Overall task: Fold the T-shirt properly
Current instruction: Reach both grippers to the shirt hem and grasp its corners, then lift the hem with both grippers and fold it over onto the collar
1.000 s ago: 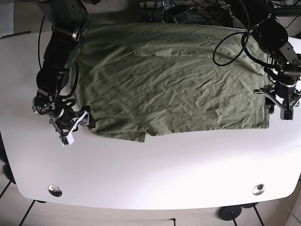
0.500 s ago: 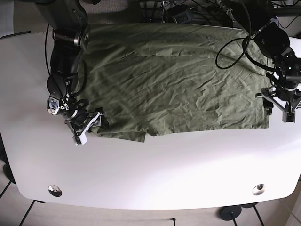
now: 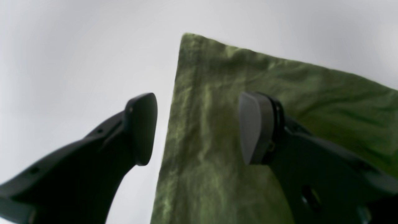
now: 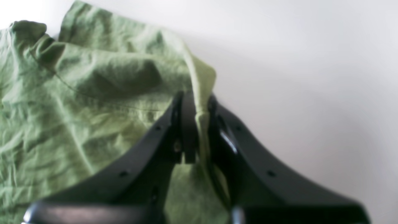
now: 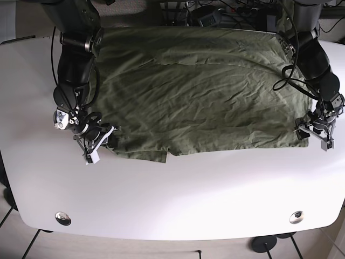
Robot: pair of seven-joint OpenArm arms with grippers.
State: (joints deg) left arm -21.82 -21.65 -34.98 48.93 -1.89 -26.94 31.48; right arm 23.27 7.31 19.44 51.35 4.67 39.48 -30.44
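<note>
— What colour is the T-shirt?
— Plain olive green, no print; brighter, yellower green in both wrist views.
— And the table?
— Plain white, with two silver grommets near its front edge.
— The grippers?
— Left gripper is black with one grey pad; right gripper is black.

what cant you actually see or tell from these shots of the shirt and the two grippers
- Base view: the far edge of the olive green T-shirt runs off the white table behind cables, so collar and sleeves are unclear.
- Right wrist view: the black right gripper covers the pinched fold; how many layers it holds is hidden.
- Left wrist view: blurred; whether the open left gripper touches the cloth cannot be told.
</note>
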